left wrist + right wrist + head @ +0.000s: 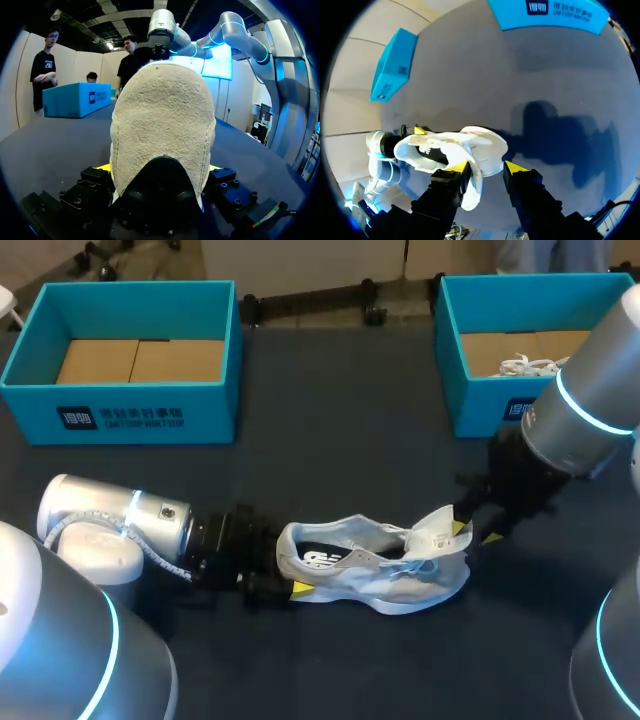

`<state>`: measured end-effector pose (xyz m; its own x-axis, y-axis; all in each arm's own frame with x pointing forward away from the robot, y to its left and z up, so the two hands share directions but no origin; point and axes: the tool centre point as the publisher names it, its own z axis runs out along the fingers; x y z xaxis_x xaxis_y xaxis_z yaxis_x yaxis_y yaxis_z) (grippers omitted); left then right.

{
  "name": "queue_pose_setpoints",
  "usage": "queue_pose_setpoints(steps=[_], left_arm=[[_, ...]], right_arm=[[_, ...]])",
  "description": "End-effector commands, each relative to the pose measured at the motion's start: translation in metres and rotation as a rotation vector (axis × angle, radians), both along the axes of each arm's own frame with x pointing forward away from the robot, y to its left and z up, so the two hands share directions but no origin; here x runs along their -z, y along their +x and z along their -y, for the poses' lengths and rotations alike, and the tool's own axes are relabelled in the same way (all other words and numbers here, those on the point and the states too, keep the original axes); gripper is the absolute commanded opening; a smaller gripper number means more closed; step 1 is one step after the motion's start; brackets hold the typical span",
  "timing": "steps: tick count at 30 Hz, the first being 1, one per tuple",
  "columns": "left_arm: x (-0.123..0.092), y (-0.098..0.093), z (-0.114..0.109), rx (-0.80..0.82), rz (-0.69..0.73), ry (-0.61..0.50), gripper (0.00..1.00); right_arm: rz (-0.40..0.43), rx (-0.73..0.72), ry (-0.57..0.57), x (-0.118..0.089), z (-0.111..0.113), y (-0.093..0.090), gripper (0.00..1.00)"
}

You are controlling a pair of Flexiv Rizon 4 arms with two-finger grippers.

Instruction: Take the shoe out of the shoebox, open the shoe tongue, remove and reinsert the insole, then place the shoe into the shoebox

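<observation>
A white and pale grey shoe point(380, 575) stands upright on the dark table, heel toward my left arm. My left gripper point(285, 568) is shut on the heel. In the left wrist view the heel point(162, 125) fills the space between the fingers, and a yellow tip point(101, 168) peeks out beside it. The tongue point(437, 525) is pulled up and out of the shoe. My right gripper point(487, 167) stands open at the tongue's end point(473, 192), which rests against one finger only. The shoe's inside point(322, 558) looks dark.
An open blue shoebox point(120, 410) with a cardboard floor stands at the back left. A second blue box point(478, 400) at the back right holds something white point(530, 366). Dark tabletop point(340, 430) lies between them.
</observation>
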<state>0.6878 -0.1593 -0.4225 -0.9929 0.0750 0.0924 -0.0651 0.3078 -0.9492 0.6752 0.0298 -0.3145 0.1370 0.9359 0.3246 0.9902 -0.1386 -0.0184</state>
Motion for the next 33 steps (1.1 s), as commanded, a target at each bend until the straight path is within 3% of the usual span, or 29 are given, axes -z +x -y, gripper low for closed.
queue_pose_setpoints(steps=[1, 13, 16, 19, 20, 21, 22, 30, 33], left_arm=[[0.001, -0.002, 0.000, -0.002, 0.001, 0.001, 0.00], [0.001, -0.002, 0.000, -0.002, 0.001, 0.001, 0.00], [0.001, -0.002, 0.000, -0.002, 0.001, 0.001, 0.00], [0.001, -0.002, 0.000, -0.002, 0.001, 0.001, 0.00], [0.001, -0.002, 0.000, -0.002, 0.001, 0.001, 0.00], [0.001, -0.002, 0.000, -0.002, 0.001, 0.001, 0.00], [0.001, -0.002, 0.000, -0.002, 0.001, 0.001, 0.00], [0.001, -0.002, 0.000, -0.002, 0.001, 0.001, 0.00], [0.001, -0.002, 0.000, -0.002, 0.001, 0.001, 0.00]], right_arm=[[0.016, -0.010, -0.129, -0.028, -0.012, -0.004, 0.44], [0.060, -0.150, -0.355, -0.084, -0.027, 0.001, 0.45], [0.113, -0.251, -0.432, -0.098, -0.040, -0.001, 0.45], [0.180, -0.370, -0.477, -0.106, -0.054, -0.006, 0.38], [0.201, -0.413, -0.486, -0.108, -0.057, -0.007, 0.26], [0.223, -0.461, -0.481, -0.109, -0.061, -0.009, 0.05], [0.231, -0.490, -0.486, -0.110, -0.063, -0.010, 0.00], [0.296, -0.780, -0.493, -0.103, -0.081, -0.017, 0.00], [0.330, -0.920, -0.426, -0.098, -0.085, -0.022, 0.00]])
